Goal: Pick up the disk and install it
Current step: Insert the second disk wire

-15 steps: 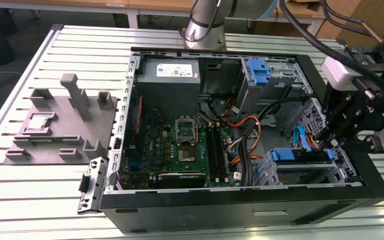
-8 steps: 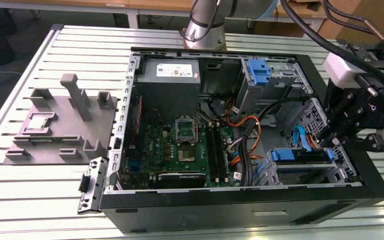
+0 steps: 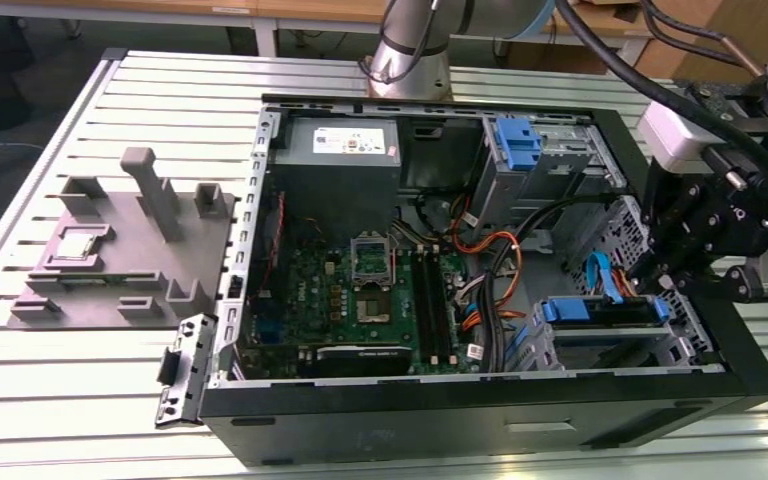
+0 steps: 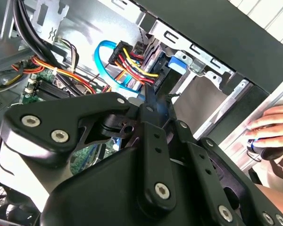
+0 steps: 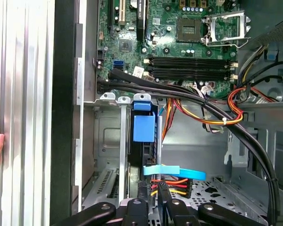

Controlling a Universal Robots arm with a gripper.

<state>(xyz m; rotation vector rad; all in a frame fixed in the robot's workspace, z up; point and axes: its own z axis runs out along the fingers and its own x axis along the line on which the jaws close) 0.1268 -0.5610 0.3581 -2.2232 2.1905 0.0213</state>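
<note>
Disk (image 5: 144,129) is seated on edge in the drive bay of the computer case (image 3: 491,420), cables plugged behind it. Gripper (image 5: 151,200) fingers are drawn together just behind the disk; a straight, gentle push is judged best, cables kept clear.

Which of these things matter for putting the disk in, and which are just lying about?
Job: disk, standing in the case; gripper, right at the disk.
Lying about: grey fixture; power supply; motherboard; blue bracket; a person's hand.
</note>
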